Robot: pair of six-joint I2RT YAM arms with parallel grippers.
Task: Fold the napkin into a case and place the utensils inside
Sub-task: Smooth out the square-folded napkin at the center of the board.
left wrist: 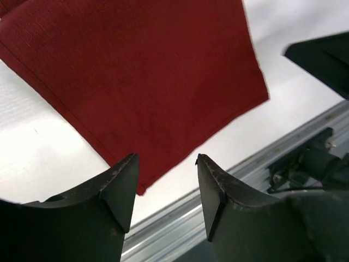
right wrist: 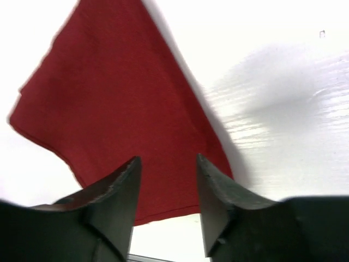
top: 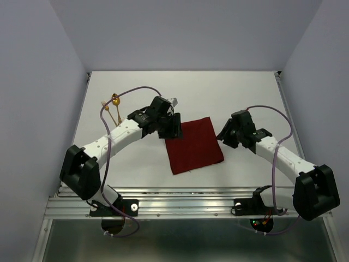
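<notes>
The dark red napkin lies flat on the white table between my two arms. My left gripper hovers at its far left corner, open, with nothing between its fingers. In the left wrist view the left gripper hangs over the napkin near its corner. My right gripper is open at the napkin's right edge and also empty. The right wrist view has the right gripper above the napkin. The gold spoon and fork lie crossed at the far left of the table.
An aluminium rail runs along the table's near edge, behind the arm bases. Pale walls close in the table on the left, right and back. Part of the right arm shows dark at the right of the left wrist view.
</notes>
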